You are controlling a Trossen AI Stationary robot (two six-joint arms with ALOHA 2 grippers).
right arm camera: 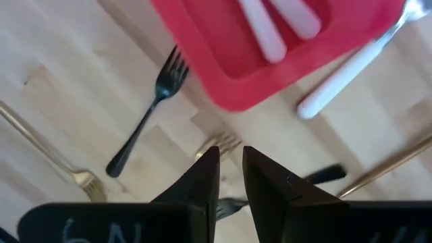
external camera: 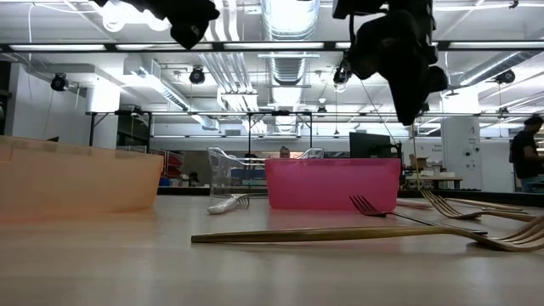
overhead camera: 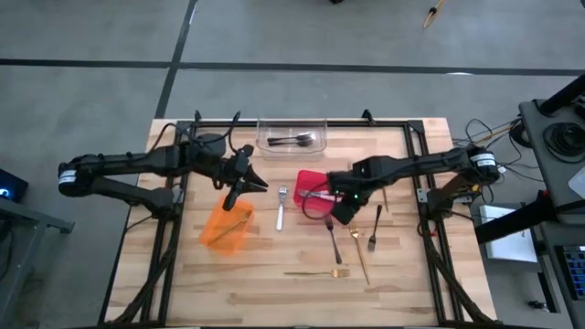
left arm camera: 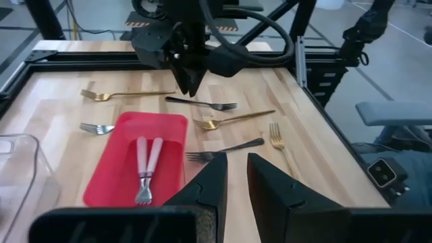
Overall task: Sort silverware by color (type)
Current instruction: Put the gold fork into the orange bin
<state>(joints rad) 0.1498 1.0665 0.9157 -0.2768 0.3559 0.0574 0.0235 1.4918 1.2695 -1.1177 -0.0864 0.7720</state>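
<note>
marks that look like "6N" show on the right gripper. the bins and forks show no clear labels.

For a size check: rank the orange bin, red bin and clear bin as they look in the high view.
1. Orange bin, largest.
2. Clear bin, then red bin: the clear one looks larger, though the right arm covers part of the red one.

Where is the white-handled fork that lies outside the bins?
In the high view, the white-handled fork lies on the table between the orange bin and the red bin.
</note>
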